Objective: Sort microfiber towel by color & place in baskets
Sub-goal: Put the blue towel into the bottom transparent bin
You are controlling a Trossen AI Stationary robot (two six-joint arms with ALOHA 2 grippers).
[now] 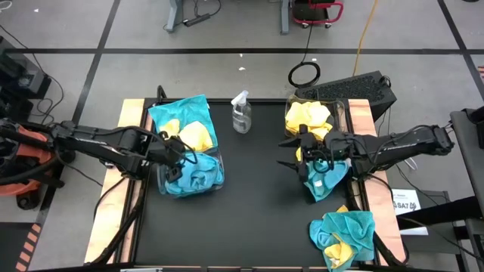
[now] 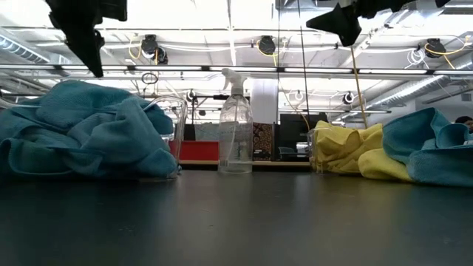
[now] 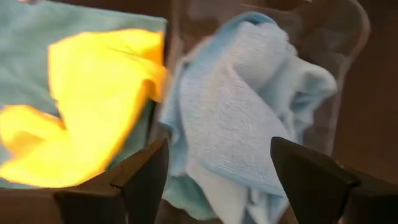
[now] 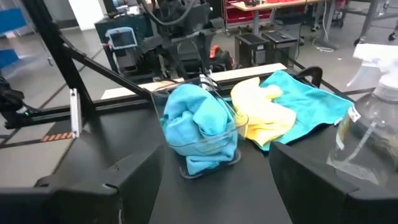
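The left basket [image 1: 193, 175] is a clear bin with teal towels [image 3: 236, 106] bunched inside it. My left gripper [image 3: 217, 149] hangs open and empty just above it, pointing steeply down. Beyond that basket, a yellow towel [image 1: 195, 136] lies on a spread teal towel [image 1: 175, 113]. The right basket [image 1: 339, 113] holds yellow towels [image 1: 308, 117]. My right gripper [image 1: 286, 153] is open and empty, held level above the table and pointing toward the left basket [image 4: 202, 134]. A teal towel [image 1: 327, 180] lies on the table under the right arm.
A clear spray bottle [image 1: 241, 113] stands at the far middle of the black mat. A mixed heap of teal and yellow towels [image 1: 344, 236] lies at the near right corner. The dark middle of the mat [image 1: 249, 196] is bare.
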